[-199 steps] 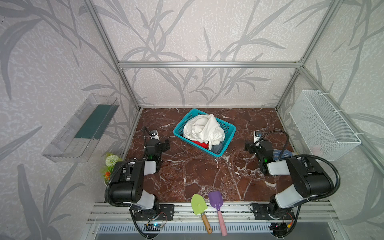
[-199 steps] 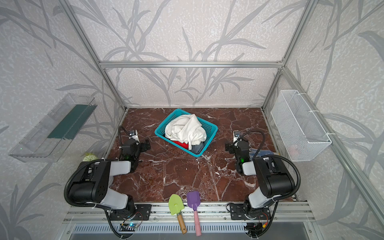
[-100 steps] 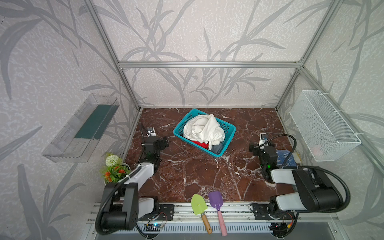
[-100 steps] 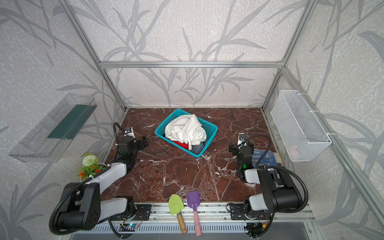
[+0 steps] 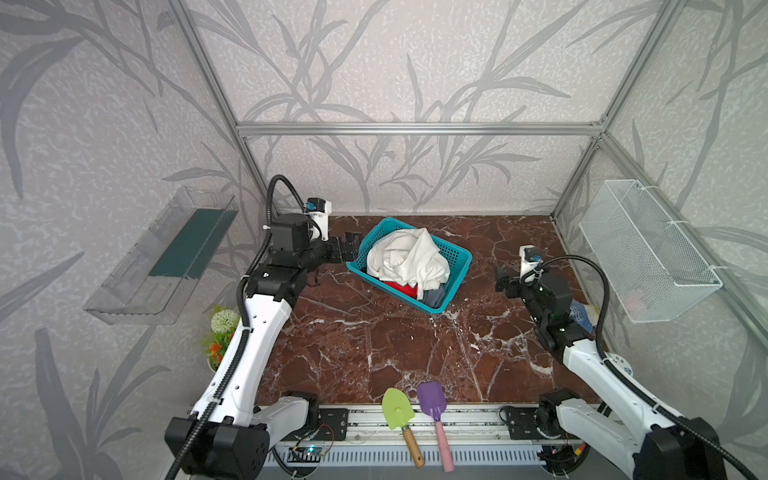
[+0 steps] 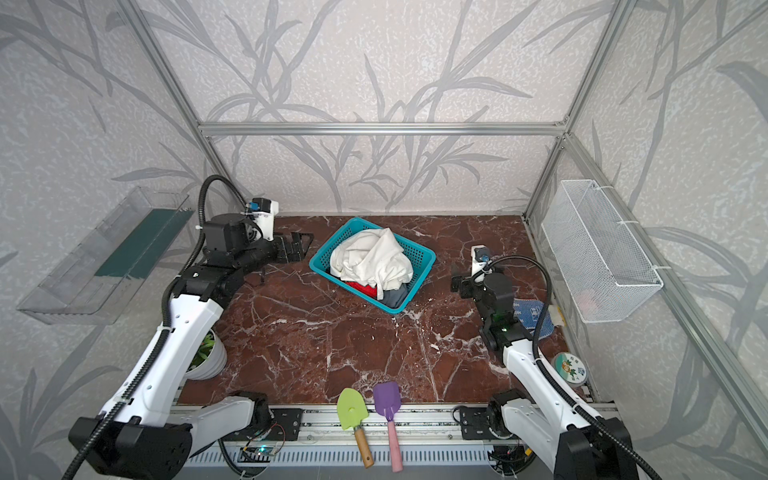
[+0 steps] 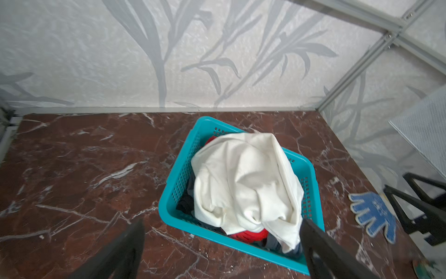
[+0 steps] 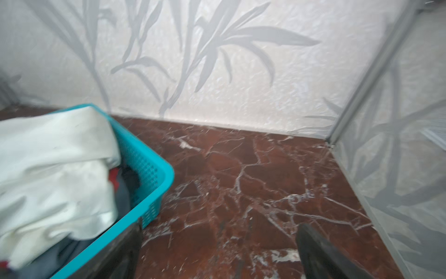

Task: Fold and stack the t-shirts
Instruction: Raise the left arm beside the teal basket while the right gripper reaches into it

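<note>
Red-brown marble tabletop (image 5: pixel 374 353) inside a booth with pale, leaf-patterned walls, seen from above. A teal plastic basket (image 5: pixel 460 261) sits toward the back of the tabletop, turned at an angle. All the t-shirts are in it, heaped and unfolded. A crumpled cream-white t-shirt (image 5: pixel 407 257) mounds above the rim and covers most of the pile. A red t-shirt (image 5: pixel 398 286) and a dark grey t-shirt (image 5: pixel 434 297) show only in places around its edges, beneath it.

The left tool (image 5: pixel 349 248) hovers just beside the basket's left rim, its jaws spread wide and empty. Its wrist view looks down on the cream heap between the two dark fingers. The right tool (image 5: pixel 502 280) hangs near the basket's right side, apart from it, also wide open and holding nothing.

The arms appear placed on either side so that both can reach the top shirt. That shirt likely has to come out first, since it lies over the others. The marble in front of the basket seems the place for spreading and folding.

A blue-and-white glove (image 7: pixel 372 215) lies by the right arm. A green trowel (image 5: pixel 397 409) and a purple trowel (image 5: pixel 432 400) rest at the front edge, away from the work.
</note>
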`<state>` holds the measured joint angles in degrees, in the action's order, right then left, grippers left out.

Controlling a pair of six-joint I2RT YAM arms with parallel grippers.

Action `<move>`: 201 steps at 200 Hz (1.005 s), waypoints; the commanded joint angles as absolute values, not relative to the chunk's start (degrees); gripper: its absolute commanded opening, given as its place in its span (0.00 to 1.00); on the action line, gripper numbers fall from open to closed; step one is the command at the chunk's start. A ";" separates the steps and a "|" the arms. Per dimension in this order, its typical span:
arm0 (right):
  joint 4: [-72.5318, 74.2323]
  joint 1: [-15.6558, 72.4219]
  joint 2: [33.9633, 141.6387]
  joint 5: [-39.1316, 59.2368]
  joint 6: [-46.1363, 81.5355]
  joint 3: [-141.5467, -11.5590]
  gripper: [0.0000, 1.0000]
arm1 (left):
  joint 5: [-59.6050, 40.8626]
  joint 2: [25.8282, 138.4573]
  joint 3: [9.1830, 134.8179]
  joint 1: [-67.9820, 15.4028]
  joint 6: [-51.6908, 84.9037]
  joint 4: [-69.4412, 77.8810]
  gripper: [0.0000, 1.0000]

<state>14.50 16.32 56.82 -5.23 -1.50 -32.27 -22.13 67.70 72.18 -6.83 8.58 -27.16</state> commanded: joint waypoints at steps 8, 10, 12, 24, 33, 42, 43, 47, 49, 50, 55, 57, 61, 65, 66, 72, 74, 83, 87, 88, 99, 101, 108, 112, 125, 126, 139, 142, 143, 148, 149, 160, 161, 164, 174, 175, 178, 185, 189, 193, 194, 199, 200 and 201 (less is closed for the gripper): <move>-2.83 31.75 60.52 -5.08 -7.85 -44.58 0.99 | -31.16 71.12 73.72 -7.80 0.83 -30.53 0.99; -3.50 32.70 60.94 -5.09 -7.89 -45.40 0.99 | -31.48 71.28 73.54 -7.88 0.56 -30.29 0.99; -3.84 33.66 61.44 -5.16 -7.86 -45.91 0.99 | -31.64 71.39 73.29 -7.95 0.36 -30.03 0.99; -6.07 38.02 64.40 -5.67 -6.39 -50.41 0.99 | -31.63 72.16 71.48 -7.89 -0.42 -29.02 0.99; -6.43 40.30 67.06 -4.48 -5.00 -52.92 0.99 | -30.28 72.29 69.67 -7.83 -0.04 -27.81 0.99; -6.11 42.36 69.55 -3.71 -4.07 -54.75 0.99 | -29.00 72.01 70.06 -7.96 -1.82 -30.04 0.99; -6.04 42.58 69.84 -3.70 -3.92 -54.89 0.99 | -28.69 71.95 70.10 -7.93 -1.97 -30.23 0.99; -5.72 43.45 71.07 -3.74 -3.68 -55.96 0.99 | -27.27 71.59 69.87 -7.92 -2.10 -30.49 0.99; -5.65 43.84 71.67 -3.81 -3.62 -56.35 0.99 | -26.40 71.42 69.65 -7.91 -2.11 -30.52 0.99; -5.55 44.03 71.96 -3.84 -3.57 -56.61 0.99 | -25.81 71.31 69.45 -7.91 -2.06 -30.46 0.99; -5.29 44.91 73.52 -4.22 -3.55 -57.72 0.99 | -23.99 70.76 68.56 -7.91 -2.06 -29.86 0.99; -5.19 45.18 74.15 -4.35 -3.59 -58.16 0.99 | -23.36 70.51 68.14 -7.91 -2.25 -29.59 0.99; -5.05 45.71 75.44 -4.47 -3.58 -59.08 0.99 | -22.49 69.91 67.25 -7.92 -2.77 -29.01 0.99; -5.06 46.21 76.63 -4.36 -3.67 -59.76 0.99 | -21.80 69.46 66.36 -7.91 -3.33 -28.52 0.99; -5.12 46.31 76.94 -4.33 -3.68 -60.03 0.99 | -21.66 69.32 66.18 -7.95 -3.46 -28.45 0.99; -5.12 46.77 78.49 -3.94 -3.98 -61.20 0.99 | -20.34 68.65 65.32 -7.96 -4.11 -28.22 0.99; -5.10 46.96 78.97 -3.84 -4.03 -61.55 0.99 | -19.92 68.42 65.11 -7.94 -4.23 -28.22 0.99; -4.37 47.35 80.77 -3.63 -4.04 -62.55 0.99 | -17.96 67.69 65.00 -7.96 -4.55 -29.04 0.99; -4.12 47.44 81.45 -3.48 -4.01 -62.93 0.99 | -17.48 67.24 65.04 -7.91 -4.84 -29.52 0.99; -4.04 47.41 81.60 -3.41 -3.98 -63.02 0.99 | -17.35 67.15 65.04 -7.91 -4.88 -29.61 0.99; -4.36 47.50 83.28 -3.16 -3.81 -64.61 0.99 | -16.45 65.86 64.44 -7.93 -5.72 -29.87 0.99; -4.52 47.52 83.60 -3.16 -3.79 -64.91 0.99 | -16.37 65.57 64.30 -7.96 -5.85 -29.73 0.99; -5.17 47.57 84.52 -3.10 -3.78 -66.08 0.99 | -15.73 64.69 63.31 -7.93 -6.27 -28.85 0.99; -5.51 47.63 84.92 -3.00 -3.82 -66.61 0.99 | -15.43 64.26 62.90 -7.98 -6.39 -28.37 0.99; -6.13 47.93 85.51 -2.83 -3.71 -67.34 0.99 | -13.91 63.31 62.31 -8.00 -6.80 -28.03 0.99; -6.10 47.96 85.51 -2.82 -3.70 -67.33 0.99 | -13.68 63.25 62.31 -8.00 -6.83 -28.08 0.99; -5.20 48.75 85.06 -2.96 -4.10 -66.18 0.99 | -10.64 62.73 62.10 -8.00 -6.41 -28.24 0.99; -4.87 49.04 84.91 -3.05 -4.36 -65.81 0.99 | -9.68 62.61 62.06 -8.06 -5.96 -28.12 0.99; -4.72 49.13 84.91 -3.06 -4.42 -65.64 0.99 | -9.37 62.59 62.01 -8.03 -5.79 -28.08 0.99; -4.17 49.50 84.90 -3.01 -4.77 -65.04 0.99 | -7.90 62.33 61.73 -8.00 -5.03 -27.60 0.99; -4.06 49.58 84.95 -3.00 -4.85 -64.91 0.99 | -7.64 62.28 61.63 -8.00 -4.80 -27.47 0.99; -3.87 50.22 85.73 -2.39 -5.27 -64.33 0.99 | -6.47 61.68 60.66 -8.02 -4.35 -26.16 0.99; -3.91 50.29 85.89 -2.25 -5.31 -64.33 0.99 | -6.44 61.64 60.61 -8.05 -4.33 -26.09 0.99; -4.02 50.40 86.35 -1.82 -5.48 -64.35 0.99 | -6.24 61.58 60.49 -8.03 -4.31 -25.99 0.99; -5.03 50.83 88.13 -1.15 -5.96 -65.17 0.99 | -5.55 61.33 60.51 -8.00 -3.93 -25.93 0.99; -5.15 50.90 88.32 -1.15 -6.01 -65.32 0.99 | -5.50 61.34 60.49 -8.00 -3.90 -25.93 0.99; -5.38 51.08 88.81 -1.14 -6.13 -65.74 0.98 | -5.38 61.35 60.47 -8.04 -3.87 -25.97 0.99; -5.92 51.36 90.17 -1.22 -6.49 -66.47 0.97 | -5.29 61.26 60.48 -8.01 -3.79 -25.95 0.99; -6.01 51.45 90.87 -1.23 -6.70 -67.00 0.97 | -5.42 61.18 60.47 -8.01 -3.78 -25.90 0.99; -6.17 51.50 91.58 -1.23 -6.72 -67.42 0.96 | -5.59 61.14 60.39 -8.00 -3.79 -25.83 0.99; -6.16 51.46 91.71 -1.23 -6.75 -67.51 0.96 | -5.61 61.11 60.39 -8.00 -3.78 -25.79 0.99; -6.27 51.53 92.68 -1.23 -6.77 -68.10 0.95 | -5.85 61.08 60.30 -8.00 -3.85 -25.63 0.99; -6.30 51.47 92.83 -1.32 -6.81 -68.19 0.95 | -5.87 61.08 60.25 -8.00 -3.86 -25.60 0.99; -6.36 51.49 93.00 -1.36 -6.83 -68.33 0.95 | -5.88 61.08 60.23 -8.00 -3.82 -25.59 0.99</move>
<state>-4.82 50.92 88.71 -2.22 -5.52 -65.47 -7.70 62.13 60.80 -7.81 -3.79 -27.05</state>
